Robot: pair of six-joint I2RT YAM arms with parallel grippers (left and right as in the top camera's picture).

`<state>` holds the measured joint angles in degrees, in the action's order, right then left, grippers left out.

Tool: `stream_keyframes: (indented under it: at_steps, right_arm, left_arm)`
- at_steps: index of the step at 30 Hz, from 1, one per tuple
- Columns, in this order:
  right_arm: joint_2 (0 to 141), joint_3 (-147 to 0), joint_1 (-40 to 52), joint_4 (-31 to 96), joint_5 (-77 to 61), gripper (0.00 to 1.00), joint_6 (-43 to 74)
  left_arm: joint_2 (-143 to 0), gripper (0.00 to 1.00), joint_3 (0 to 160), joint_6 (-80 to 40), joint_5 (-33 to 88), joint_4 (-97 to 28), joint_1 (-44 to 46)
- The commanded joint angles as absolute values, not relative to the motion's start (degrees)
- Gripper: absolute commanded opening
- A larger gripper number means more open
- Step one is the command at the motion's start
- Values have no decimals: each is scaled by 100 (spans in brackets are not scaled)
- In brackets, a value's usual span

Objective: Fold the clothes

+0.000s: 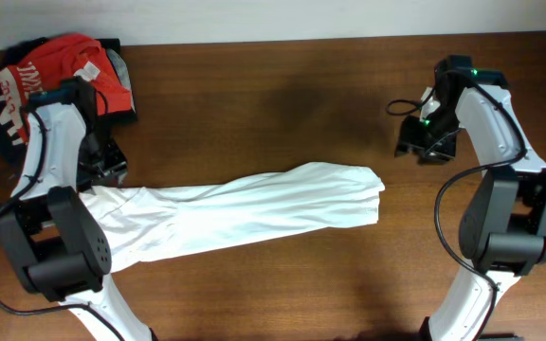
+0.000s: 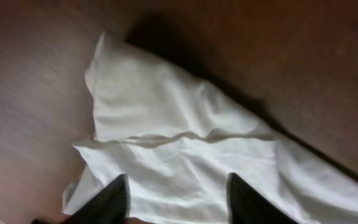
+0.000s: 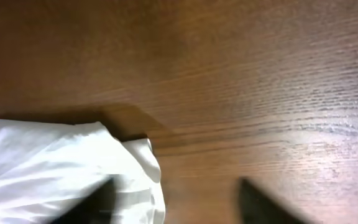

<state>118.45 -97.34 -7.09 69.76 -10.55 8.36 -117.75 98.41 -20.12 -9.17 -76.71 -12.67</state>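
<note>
T-shirt (image 1: 254, 213) across table (image 1: 282, 104), garment pile (image 1: 55, 66) back-left corner

The left pincer (image 2: 178, 200) hangs low over one end of the white T-shirt (image 1: 254, 204), its dark fingers (image 2: 112, 198) spread wide. The right pincer (image 3: 179, 205) hovers just past the shirt's opposite end, jaws likewise parted, wrist angled down.
</note>
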Motion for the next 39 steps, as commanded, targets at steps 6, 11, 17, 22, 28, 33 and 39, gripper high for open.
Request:
stream_keyframes:
  at_steps: [6, 11, 17, 22, 28, 33, 39]
  right_arm:
    - [11813, -8552, -683, 6305, -1579, 99, 165]
    - [11813, -7432, -681, 5516, -2582, 99, 60]
    - [11813, -7074, -515, 5304, -3151, 91, 69]
    - [11813, -7076, -137, 5177, -3089, 68, 113]
    - [11813, -7133, -292, 5087, -2735, 4, 368]
    - [11810, -8018, -939, 5988, -1431, 4, 882]
    - [11771, -9546, -1173, 7509, -663, 4, 1024]
  left_arm:
    - [-11795, 99, 9915, -2036, -425, -7461, -1253]
    - [-11795, 99, 9915, -2036, -384, -7395, -1253]
    - [-11797, 99, 9915, -2036, -379, -7328, -1251]
    - [-11797, 99, 9915, -2036, -379, -7330, -1251]
    - [-11797, 99, 9843, -2036, -379, -7352, -1251]
    - [-11797, 99, 9588, -2036, -381, -7290, -1249]
    - [-11797, 99, 9566, -2038, -381, -7286, -1249]
